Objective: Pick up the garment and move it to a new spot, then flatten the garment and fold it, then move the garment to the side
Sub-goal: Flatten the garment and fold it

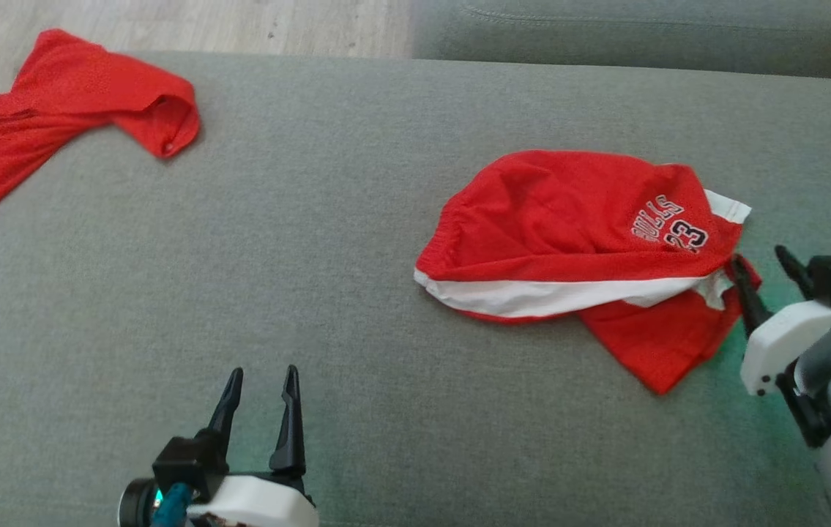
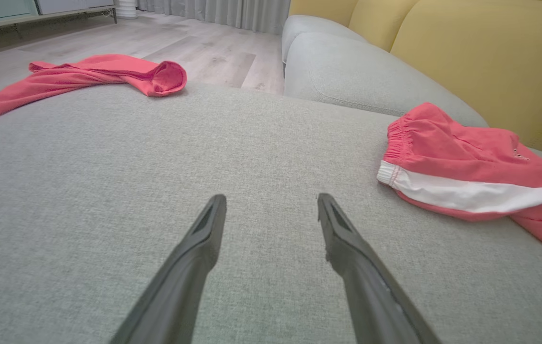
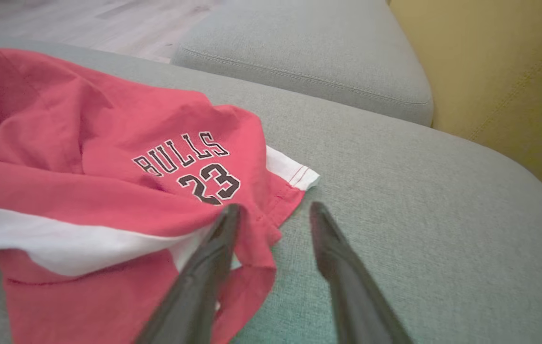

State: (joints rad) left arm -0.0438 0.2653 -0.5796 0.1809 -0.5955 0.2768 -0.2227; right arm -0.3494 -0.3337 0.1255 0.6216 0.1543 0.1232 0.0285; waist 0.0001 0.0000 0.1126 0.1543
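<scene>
The garment (image 1: pixel 576 219) is a pair of red shorts with a white stripe and "BULLS 23" printed on it. It lies crumpled on the right half of the grey cushion (image 1: pixel 312 256), and is also seen in the left wrist view (image 2: pixel 466 157) and up close in the right wrist view (image 3: pixel 84 157). My right gripper (image 1: pixel 759 256) is at the garment's right edge with its fingers apart. In the right wrist view (image 3: pixel 274 208) a red hem fold drapes against its left finger (image 3: pixel 213 258). My left gripper (image 1: pixel 263 372) stands open over bare cushion near the front, far left of the shorts (image 2: pixel 271 197).
A second red garment (image 1: pixel 78 95) hangs over the cushion's far left corner (image 2: pixel 103 71). Another grey cushion (image 1: pixel 642 29) adjoins at the back. A yellow backrest (image 3: pixel 504 71) rises on the right. Wooden floor (image 1: pixel 166 22) lies beyond the far edge.
</scene>
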